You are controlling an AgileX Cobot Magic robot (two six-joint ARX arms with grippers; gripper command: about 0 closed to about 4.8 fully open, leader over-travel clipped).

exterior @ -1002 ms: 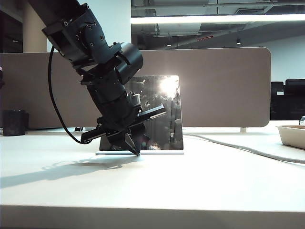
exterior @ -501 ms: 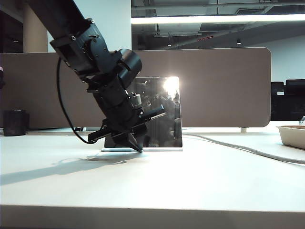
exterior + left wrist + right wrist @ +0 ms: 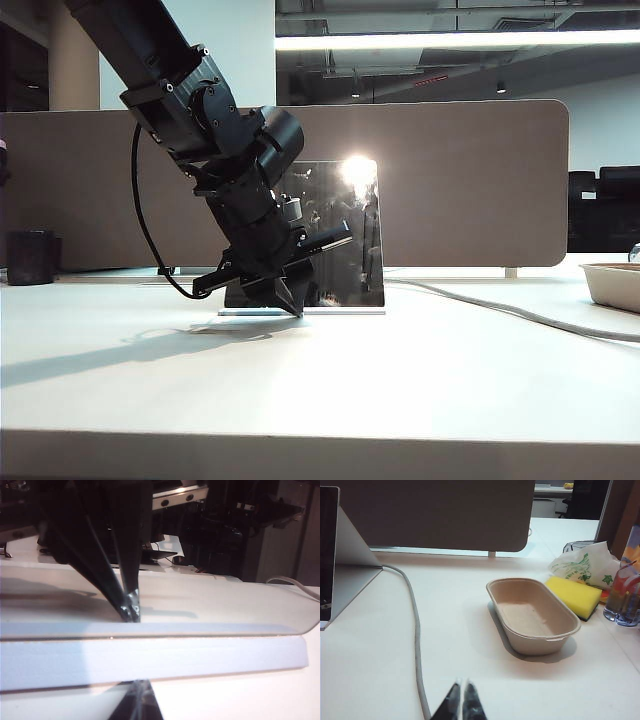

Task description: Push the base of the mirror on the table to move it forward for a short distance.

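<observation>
Push step in hand: left gripper (image 3: 296, 311), tips pressed together, at mirror base (image 3: 340, 311) front edge on bench (image 3: 400, 380). Next: short straight shove, tips low. Right gripper (image 3: 460, 702) closed, idle near cable (image 3: 415, 645).

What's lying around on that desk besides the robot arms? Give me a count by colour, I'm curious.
Dark: 2, mirror, cup
White: 2, base of the mirror, plastic bag
Grey: 1, cable
Beige: 1, oval tray
Yellow: 1, sponge
Clear: 1, glass
Total: 8

Left gripper touches the base; right gripper hovers near the cable.
</observation>
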